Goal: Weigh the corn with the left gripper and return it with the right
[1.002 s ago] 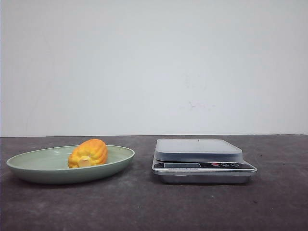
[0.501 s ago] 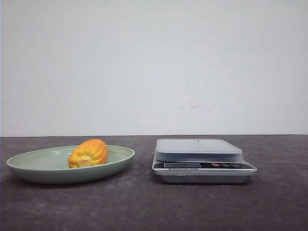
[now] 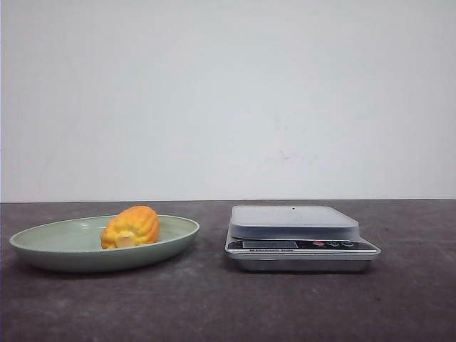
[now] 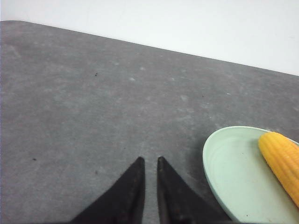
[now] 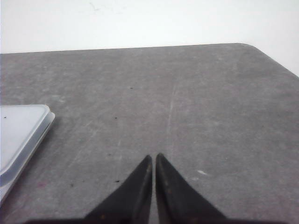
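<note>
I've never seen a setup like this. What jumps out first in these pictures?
The bright orange-yellow corn catches the eye first, lying in a pale green plate on the left of the dark table. To its right stands a silver kitchen scale with nothing on its platform. In the wrist views, the left gripper and right gripper show as black pointed jaws, nearly closed and holding nothing, above bare tabletop.
</note>
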Robot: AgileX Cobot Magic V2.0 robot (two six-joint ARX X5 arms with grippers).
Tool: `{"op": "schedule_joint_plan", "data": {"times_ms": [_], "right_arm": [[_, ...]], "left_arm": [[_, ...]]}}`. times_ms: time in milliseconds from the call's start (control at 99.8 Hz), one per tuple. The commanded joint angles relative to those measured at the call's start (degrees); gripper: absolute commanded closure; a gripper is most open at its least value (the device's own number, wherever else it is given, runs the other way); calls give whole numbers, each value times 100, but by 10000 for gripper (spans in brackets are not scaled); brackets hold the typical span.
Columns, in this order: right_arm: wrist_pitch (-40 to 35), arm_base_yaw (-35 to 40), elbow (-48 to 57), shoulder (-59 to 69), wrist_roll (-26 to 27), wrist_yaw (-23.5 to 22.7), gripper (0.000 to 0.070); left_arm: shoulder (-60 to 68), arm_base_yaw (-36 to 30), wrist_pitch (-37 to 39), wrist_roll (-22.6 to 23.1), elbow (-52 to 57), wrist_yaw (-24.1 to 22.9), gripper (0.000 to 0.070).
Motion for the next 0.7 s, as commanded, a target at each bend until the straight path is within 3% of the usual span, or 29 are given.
{"op": "schedule_joint_plan", "data": {"times_ms": [0, 261, 361, 501, 691], "right_arm": [[118, -11, -31, -7, -42, 9, 693], [308, 4, -31, -4, 345, -348, 693], [365, 7, 116, -4, 815, -474, 698], [262, 7, 892, 426, 1565, -459, 699], [-201, 7, 2396, 1714, 1427, -669, 691]], "left_arm": [[-7, 4, -15, -28, -83, 26, 700], [-7, 2, 26, -162, -81, 52, 700], [7, -2, 74, -455, 59, 181, 696], [319, -66, 76, -1154, 765, 367, 690], [1574, -90, -168, -979, 2382, 503, 690]]}}
